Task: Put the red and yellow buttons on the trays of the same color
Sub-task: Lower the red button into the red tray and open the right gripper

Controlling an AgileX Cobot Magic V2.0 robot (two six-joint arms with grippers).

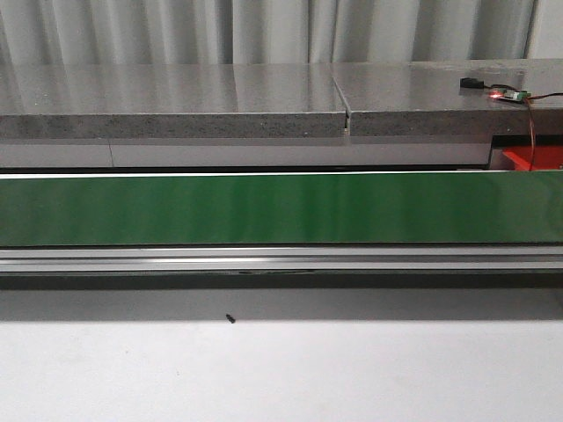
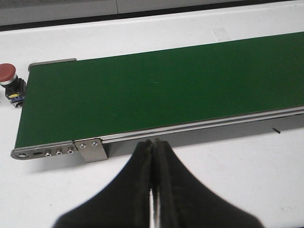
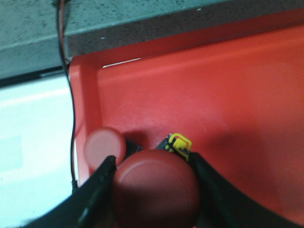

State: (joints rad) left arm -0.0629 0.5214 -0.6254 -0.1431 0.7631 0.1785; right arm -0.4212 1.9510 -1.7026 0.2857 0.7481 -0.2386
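Green belt (image 1: 281, 209) | R gripper (image 3: 152, 190) grips red button (image 3: 154, 187) over red tray (image 3: 228, 95), prob.

Conveyor belt (image 1: 281, 209) runs left to right across the bench (image 1: 281, 369); stone ledge (image 1: 176, 101) behind it. Circuit board (image 1: 510, 94) sits on the ledge, far right. Tray (image 3: 228, 95) below the ledge at right, likely behind the belt. One button (image 2: 8, 78) on the bench just off the belt's end. Second button (image 3: 105, 146) in the tray, near its corner; third button (image 3: 156, 187) between the right claw (image 3: 154, 192) fingers above it.
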